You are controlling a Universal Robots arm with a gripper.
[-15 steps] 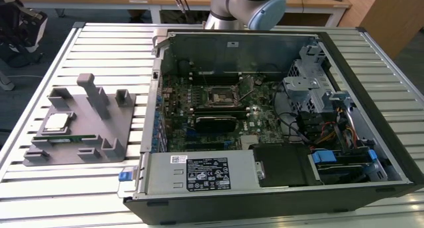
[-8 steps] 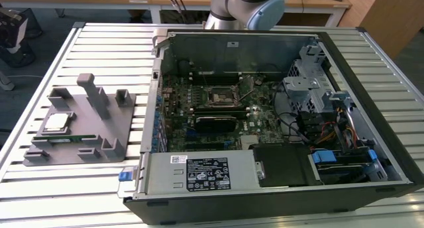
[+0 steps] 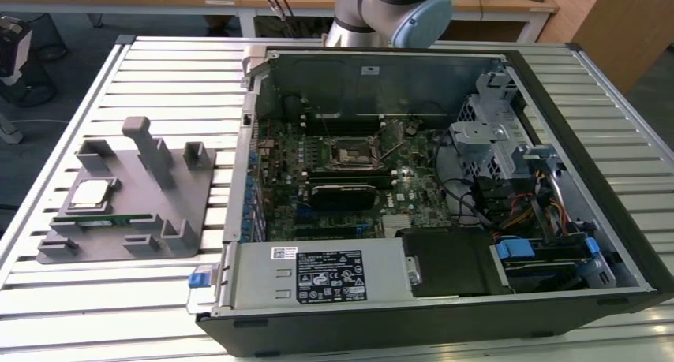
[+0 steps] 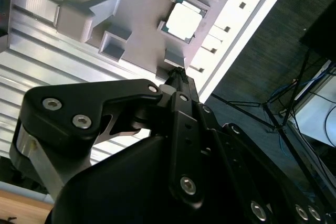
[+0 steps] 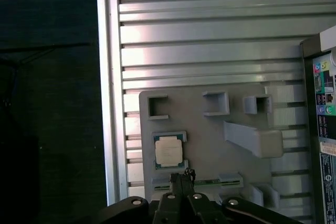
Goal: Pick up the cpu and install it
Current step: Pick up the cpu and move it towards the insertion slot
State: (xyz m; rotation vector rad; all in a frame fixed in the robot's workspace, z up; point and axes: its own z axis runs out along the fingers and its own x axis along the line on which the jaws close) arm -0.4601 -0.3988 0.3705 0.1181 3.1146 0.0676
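The cpu, a flat silver square with a thin tan-green rim, lies in a square pocket of the grey fixture on the exterior view's left. Both wrist views look down on the cpu from well above. My gripper hangs above the fixture, beside the cpu's pocket and apart from it. Its black fingers meet in a narrow tip, shut, with nothing between them. The black socket with its metal frame sits on the motherboard inside the open computer case.
A long green memory stick lies in the fixture next to the cpu. Grey posts rise from the fixture. The slatted metal table ends close beside the fixture, with dark floor beyond. My arm's base stands behind the case.
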